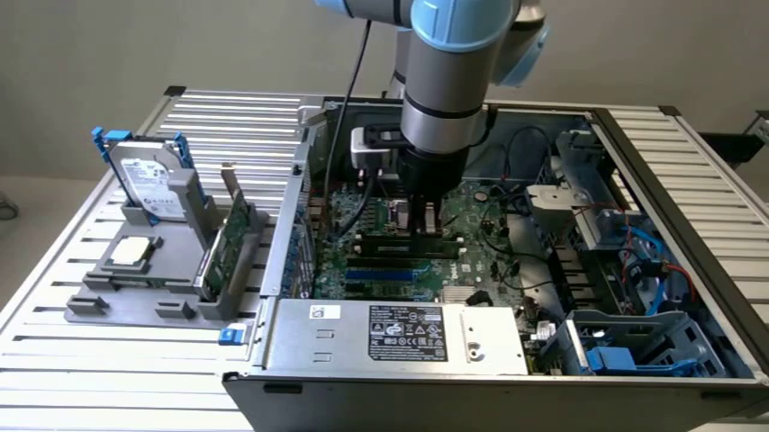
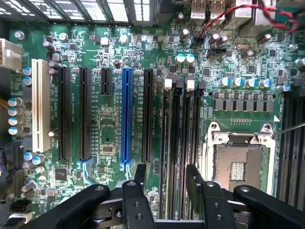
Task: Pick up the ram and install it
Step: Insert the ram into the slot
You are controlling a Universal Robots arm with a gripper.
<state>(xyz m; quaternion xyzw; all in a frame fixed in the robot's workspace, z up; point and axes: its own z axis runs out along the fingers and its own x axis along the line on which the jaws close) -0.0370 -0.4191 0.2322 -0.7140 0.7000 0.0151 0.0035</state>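
Over the memory slots of the motherboard [image 2: 109, 129], inside the open computer case [image 1: 397, 355], I keep the claw [image 2: 166, 168] released: its two black fingers [image 2: 139, 177] stand well apart and grasp nothing. The ram [image 1: 406, 241] lies directly beneath the claw in the exterior view, a long narrow strip running along the black slots. From the wrist view I see it nearly edge-on, so I cannot tell whether it is pressed fully home. I judge the step in hand to be the seating of the ram in its slot. To do it well, I hold the claw square to the slot line, with the fingers straddling the stick and not resting on it. I compare the two white latches [image 2: 167, 83] at the slot ends; a latch standing out from the stick would suggest one end sits high. Any press should bear straight down on the stick's top edge, evenly along it, never at an angle. I keep the fingers away from the open processor socket [image 2: 240, 164] just beside the slots, and from the blue slot [image 2: 126, 114] on the other side.
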